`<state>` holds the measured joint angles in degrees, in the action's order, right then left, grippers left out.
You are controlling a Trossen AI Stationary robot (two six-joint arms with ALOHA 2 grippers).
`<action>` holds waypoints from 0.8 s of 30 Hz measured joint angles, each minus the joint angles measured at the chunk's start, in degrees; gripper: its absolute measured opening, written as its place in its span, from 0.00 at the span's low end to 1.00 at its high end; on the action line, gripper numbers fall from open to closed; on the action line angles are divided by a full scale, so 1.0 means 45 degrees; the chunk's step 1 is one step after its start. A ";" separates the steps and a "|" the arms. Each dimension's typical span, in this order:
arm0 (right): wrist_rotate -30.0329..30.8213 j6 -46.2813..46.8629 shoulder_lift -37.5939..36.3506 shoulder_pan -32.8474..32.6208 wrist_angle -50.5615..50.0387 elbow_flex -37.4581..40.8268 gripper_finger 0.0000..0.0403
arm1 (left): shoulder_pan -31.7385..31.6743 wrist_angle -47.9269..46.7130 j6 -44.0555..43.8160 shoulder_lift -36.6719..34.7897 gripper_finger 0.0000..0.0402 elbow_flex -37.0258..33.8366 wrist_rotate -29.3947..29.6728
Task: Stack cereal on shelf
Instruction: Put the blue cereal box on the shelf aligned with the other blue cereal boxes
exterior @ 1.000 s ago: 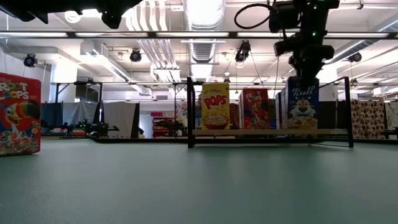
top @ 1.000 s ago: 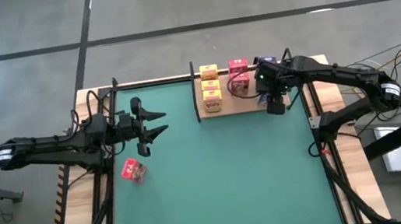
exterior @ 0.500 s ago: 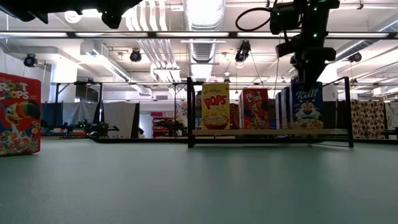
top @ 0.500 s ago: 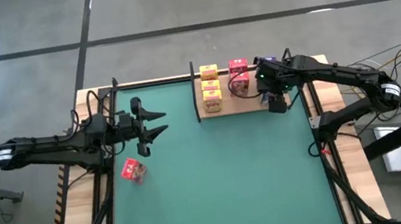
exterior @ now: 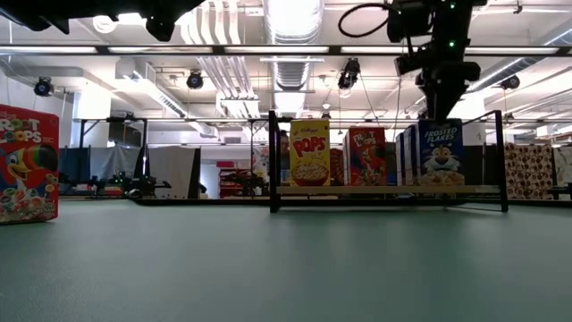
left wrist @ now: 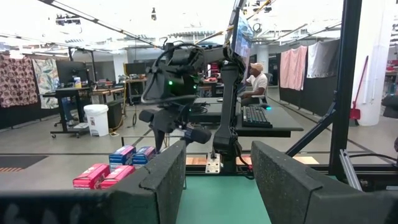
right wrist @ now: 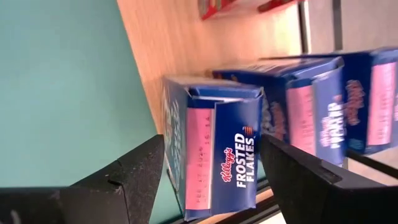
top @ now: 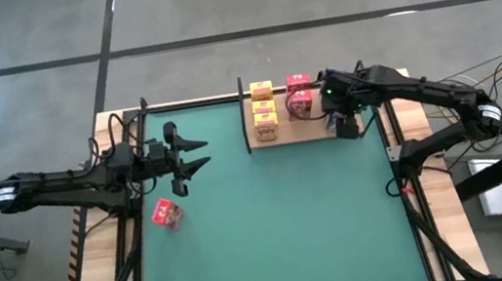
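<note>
Right wrist view gives me open fingers (right wrist: 124, 180) straddling a blue Frosted Flakes box (right wrist: 214, 149) without touching it; the right gripper (exterior: 442, 89) hangs just above that box, which stands on the shelf (top: 313, 127) at the table's far edge. My left gripper (top: 196, 156) waits open near the left edge, empty, a red Froot Loops box (top: 166, 213) standing beside it.
</note>
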<state>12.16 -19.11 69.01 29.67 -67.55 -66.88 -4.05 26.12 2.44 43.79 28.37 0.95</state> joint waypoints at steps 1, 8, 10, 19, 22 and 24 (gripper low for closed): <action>-0.0004 0.0000 0.0000 0.0000 -0.0036 -0.0134 0.63 | -0.0001 -0.0002 0.0000 0.0004 0.42 -0.0002 -0.0001; -0.0020 0.0592 0.0000 -0.0005 -0.0855 -0.1193 0.61 | -0.0005 -0.0004 0.0000 0.0000 0.42 -0.0002 0.0000; -0.0050 0.1111 0.0000 -0.0011 -0.1386 -0.1519 0.59 | -0.0001 -0.0006 0.0000 0.0000 0.42 0.0003 0.0000; -0.1946 0.3098 -0.0169 -0.0446 -0.2253 -0.2084 0.42 | -0.0004 -0.0074 0.0000 0.0000 0.42 0.0003 0.0000; -0.2059 0.3420 -0.0242 -0.0680 -0.2424 -0.1745 0.31 | 0.0000 -0.0097 0.0000 0.0000 0.42 0.0003 -0.0005; -0.2082 0.3499 -0.0243 -0.0743 -0.2574 -0.1470 0.23 | -0.0003 -0.0123 0.0000 0.0000 0.42 0.0003 -0.0005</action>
<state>2.79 -3.37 67.92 26.33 -79.13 -73.50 -4.07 25.56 2.44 43.79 28.38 0.93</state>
